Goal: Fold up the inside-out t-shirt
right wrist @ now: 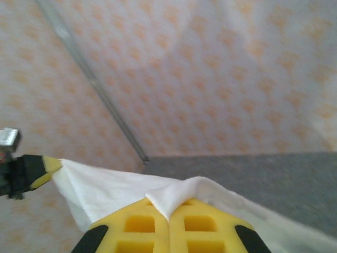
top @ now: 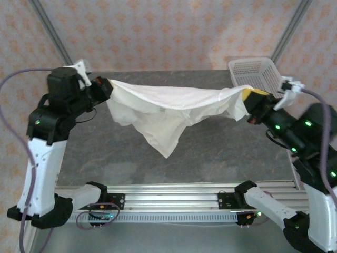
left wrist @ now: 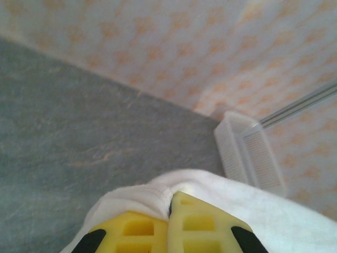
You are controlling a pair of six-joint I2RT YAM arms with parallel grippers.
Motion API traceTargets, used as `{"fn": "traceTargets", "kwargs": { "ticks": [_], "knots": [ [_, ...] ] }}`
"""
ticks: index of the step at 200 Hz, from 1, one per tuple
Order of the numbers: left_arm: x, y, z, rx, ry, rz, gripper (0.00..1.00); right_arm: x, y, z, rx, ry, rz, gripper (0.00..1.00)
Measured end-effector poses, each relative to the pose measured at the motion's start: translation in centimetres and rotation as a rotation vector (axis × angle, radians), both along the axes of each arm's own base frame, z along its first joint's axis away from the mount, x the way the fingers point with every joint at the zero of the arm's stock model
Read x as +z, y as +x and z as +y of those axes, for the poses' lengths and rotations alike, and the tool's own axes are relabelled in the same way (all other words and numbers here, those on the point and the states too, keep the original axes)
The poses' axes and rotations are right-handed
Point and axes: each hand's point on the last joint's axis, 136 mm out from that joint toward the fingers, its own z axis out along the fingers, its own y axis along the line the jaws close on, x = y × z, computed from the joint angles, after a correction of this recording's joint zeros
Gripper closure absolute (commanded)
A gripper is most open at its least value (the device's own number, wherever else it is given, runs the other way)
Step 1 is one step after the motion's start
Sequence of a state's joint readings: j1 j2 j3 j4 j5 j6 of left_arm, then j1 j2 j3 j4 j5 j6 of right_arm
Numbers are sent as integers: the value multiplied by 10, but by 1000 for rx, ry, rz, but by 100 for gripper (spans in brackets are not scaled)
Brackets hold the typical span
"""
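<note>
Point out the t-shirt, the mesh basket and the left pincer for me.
t-shirt [top: 168, 110], top external view, middle of the hanging cloth.
mesh basket [top: 251, 74], top external view, its side wall.
left pincer [left wrist: 170, 205], left wrist view, between its shut fingertips.

Soft, even light; all views slightly hazy.
From above, the t-shirt [top: 168, 113] is pale and near washed out, with only a faint shadow on the table [top: 210, 153] beneath it. In the wrist views the left gripper [left wrist: 170, 203] and right gripper [right wrist: 168, 213] at the t-shirt are sharp, and the wall [left wrist: 184, 47] beyond it is soft.
</note>
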State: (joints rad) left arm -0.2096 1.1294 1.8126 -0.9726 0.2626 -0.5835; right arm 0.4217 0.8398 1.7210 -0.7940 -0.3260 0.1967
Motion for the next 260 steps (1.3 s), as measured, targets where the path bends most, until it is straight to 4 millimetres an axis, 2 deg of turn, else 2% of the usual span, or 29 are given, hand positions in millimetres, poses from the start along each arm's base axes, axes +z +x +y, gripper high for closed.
{"fn": "traceTargets", "kwargs": {
  "ticks": [26, 48, 69, 84, 92, 105, 116, 127, 132, 138, 144, 151, 156, 167, 177, 186, 196, 205, 214, 226, 243, 260],
  "knots": [
    [59, -37, 7, -2, -32, -144, 100, 39, -41, -7, 62, 57, -113, 100],
    [102, -62, 11, -8, -67, -256, 100, 60, -58, -15, 60, 109, -167, 100],
    [128, -74, 16, 4, -89, -325, 100, 74, -48, -27, -21, 138, -169, 100],
    [130, -60, 19, 39, -80, -319, 100, 80, -23, -32, -108, 136, -151, 100],
    [122, -45, 20, 61, -68, -289, 100, 77, -3, -31, -152, 122, -127, 100],
    [96, -9, 18, 95, -35, -203, 100, 62, 37, -23, -210, 83, -70, 100],
    [66, 27, 15, 117, -4, -117, 100, 37, 82, -14, -259, 30, 9, 100],
    [27, 68, 11, 138, 35, -22, 100, 6, 130, -7, -299, -12, 101, 100],
    [8, 86, 9, 146, 54, 21, 93, -9, 152, -8, -325, -23, 142, 100],
    [-16, 109, 6, 154, 79, 73, 80, -32, 181, -12, -352, -26, 200, 98],
    [-41, 130, 4, 160, 104, 127, 66, -56, 208, -15, -372, -29, 255, 81],
    [-68, 152, 1, 167, 131, 182, 54, -93, 242, -23, -402, -33, 338, 60],
    [-91, 169, 0, 171, 150, 225, 49, -124, 264, -30, -424, -43, 410, 51],
    [-139, 202, -1, 174, 180, 310, 43, -186, 304, -41, -449, -59, 553, 44],
    [-174, 222, 0, 182, 192, 370, 37, -236, 330, -49, -454, -71, 669, 41],
    [-206, 236, 3, 183, 210, 426, 35, -274, 344, -52, -447, -75, 766, 40],
    [-237, 246, 8, 188, 221, 480, 30, -306, 351, -52, -432, -80, 843, 37],
    [-253, 249, 12, 187, 226, 509, 29, -322, 350, -49, -411, -78, 893, 35],
    [-263, 247, 16, 185, 224, 533, 29, -327, 346, -43, -382, -73, 913, 35],
    [-261, 242, 17, 176, 216, 533, 29, -320, 341, -32, -332, -58, 902, 35],
    [-244, 223, 12, 135, 189, 504, 28, -310, 326, -11, -260, -87, 861, 35],
    [-227, 192, 2, 72, 165, 469, 26, -313, 305, 31, -151, -208, 812, 36]
  ]
}}
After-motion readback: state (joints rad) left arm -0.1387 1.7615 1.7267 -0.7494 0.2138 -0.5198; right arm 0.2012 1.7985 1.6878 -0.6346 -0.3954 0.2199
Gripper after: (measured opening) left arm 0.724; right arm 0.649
